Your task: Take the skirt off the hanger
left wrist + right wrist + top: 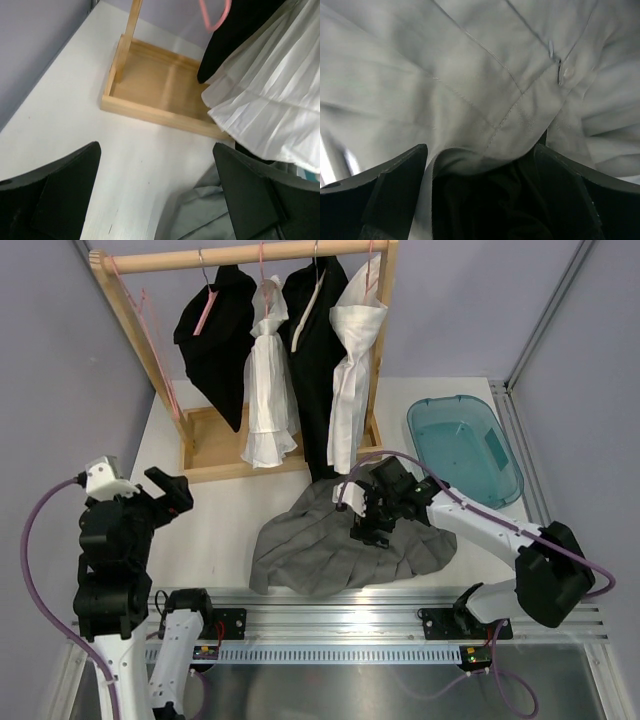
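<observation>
Lying crumpled, the skirt (pixel 310 555) sits beneath the right gripper (pixel 370 532).

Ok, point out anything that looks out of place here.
The grey skirt lies crumpled in a heap on the table in front of the rack, while the other garments hang. Nothing looks spilled or broken.

Two arms, same build. The left arm (pixel 108 540) is chunky black joint housings with a white cap on top. The right arm (pixel 470 525) shows a long white link between black joints. A purple cable (pixel 26 540) loops off each one. Now the left claw (pixel 157 200) and right claw (pixel 480 200): matte black, broad wedge-shaped fingers (pixel 55 195). Black mounting plates (pixel 228 621) sit on a ribbed silver rail (pixel 330 615).
</observation>
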{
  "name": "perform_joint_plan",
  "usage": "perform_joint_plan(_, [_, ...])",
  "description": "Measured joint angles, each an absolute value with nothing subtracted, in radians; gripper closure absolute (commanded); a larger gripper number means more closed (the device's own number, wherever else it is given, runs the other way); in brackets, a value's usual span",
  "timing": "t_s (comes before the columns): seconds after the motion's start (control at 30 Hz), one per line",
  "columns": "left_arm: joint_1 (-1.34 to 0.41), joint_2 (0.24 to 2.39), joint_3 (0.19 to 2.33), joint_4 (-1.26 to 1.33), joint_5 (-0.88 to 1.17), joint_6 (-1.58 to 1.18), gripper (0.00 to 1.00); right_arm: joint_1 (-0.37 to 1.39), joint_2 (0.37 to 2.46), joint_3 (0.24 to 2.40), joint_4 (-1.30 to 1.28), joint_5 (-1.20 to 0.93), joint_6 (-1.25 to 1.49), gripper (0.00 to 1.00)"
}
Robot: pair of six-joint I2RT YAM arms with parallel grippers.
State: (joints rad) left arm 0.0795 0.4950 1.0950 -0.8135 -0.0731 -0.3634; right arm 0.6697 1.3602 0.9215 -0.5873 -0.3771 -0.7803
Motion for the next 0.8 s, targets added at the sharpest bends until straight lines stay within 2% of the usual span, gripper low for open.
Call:
perform_joint_plan(0.33, [0.08,0.358,0.939,-0.89,0.028,-0.453,0.01,0.734,1.587,0.893,-0.435,-0.129,-0.596,0.01])
perform_joint_plan(0.47, [0.08,0.339,0.919,-0.888,0.068,-0.469,0.01,0.735,1.618,0.898,-0.414,-0.117,-0.567,0.14])
perform_joint_plan(0.5, [0.08,0.333,0.911,-0.888,0.079,-0.471,0.01,0.735,1.621,0.899,-0.412,-0.12,-0.562,0.25])
perform_joint_plan(0.57, [0.08,0.321,0.894,-0.889,0.099,-0.474,0.01,0.736,1.623,0.899,-0.411,-0.128,-0.554,0.4])
perform_joint_plan(0.6, [0.08,0.319,0.888,-0.888,0.108,-0.477,0.01,0.737,1.625,0.899,-0.41,-0.135,-0.55,0.63])
perform_joint_plan(0.67, [0.08,0.309,0.873,-0.882,0.129,-0.48,0.01,0.739,1.63,0.9,-0.414,-0.162,-0.541,0.87])
perform_joint_plan(0.73, [0.08,0.302,0.861,-0.876,0.152,-0.484,0.01,0.739,1.636,0.911,-0.428,-0.182,-0.535,1.0])
perform_joint_plan(0.8, [0.08,0.294,0.856,-0.868,0.171,-0.484,0.01,0.738,1.64,0.931,-0.463,-0.204,-0.527,1.0])
